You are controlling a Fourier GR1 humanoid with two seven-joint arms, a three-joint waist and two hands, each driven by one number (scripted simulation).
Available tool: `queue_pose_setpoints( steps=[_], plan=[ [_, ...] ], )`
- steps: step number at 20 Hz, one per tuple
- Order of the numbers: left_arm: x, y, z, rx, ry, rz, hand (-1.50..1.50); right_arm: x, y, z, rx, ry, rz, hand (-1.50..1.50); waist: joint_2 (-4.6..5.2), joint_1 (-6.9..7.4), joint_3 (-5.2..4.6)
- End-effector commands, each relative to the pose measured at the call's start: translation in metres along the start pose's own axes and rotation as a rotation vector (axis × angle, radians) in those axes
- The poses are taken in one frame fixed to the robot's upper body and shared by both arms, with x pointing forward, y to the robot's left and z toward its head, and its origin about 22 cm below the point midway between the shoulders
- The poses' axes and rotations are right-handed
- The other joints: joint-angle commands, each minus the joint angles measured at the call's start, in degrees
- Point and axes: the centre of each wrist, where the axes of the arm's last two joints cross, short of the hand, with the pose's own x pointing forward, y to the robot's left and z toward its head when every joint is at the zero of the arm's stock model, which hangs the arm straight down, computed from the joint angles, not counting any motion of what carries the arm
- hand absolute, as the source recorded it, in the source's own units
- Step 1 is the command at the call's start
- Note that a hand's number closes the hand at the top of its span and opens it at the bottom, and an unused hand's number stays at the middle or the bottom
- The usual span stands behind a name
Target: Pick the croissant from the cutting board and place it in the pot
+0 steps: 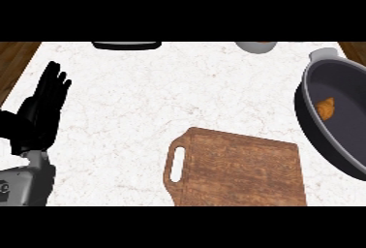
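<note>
We are resting our left hand at the left edge, fingers straight and up, holding nothing. Our right hand is showing nowhere, so we cannot tell its state. Moving right, the cutting board is lying bare on the marble counter. Further right, the croissant is sitting inside the pot; we are judging the placing done. Along the far edge, a dark object and a pale bowl are showing partly. Nothing is blocking the way.

grainy wood cutting board, marble counter
</note>
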Motion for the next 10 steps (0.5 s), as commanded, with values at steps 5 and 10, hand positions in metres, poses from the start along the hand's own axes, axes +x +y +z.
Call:
queue_pose_setpoints(
  steps=[5,10],
  plan=[
    [-0.002,0.001,-0.005,-0.001,-0.012,0.01,0.0,0.015,-0.091,0.03,-0.01,0.005,-0.039,-1.5,0.24,0.37,0.09],
    [0.015,0.0,-0.001,-0.019,0.004,0.002,0.0,0.017,-0.109,0.043,0.021,0.013,-0.043,-1.5,0.1,0.57,0.13]
  ],
)
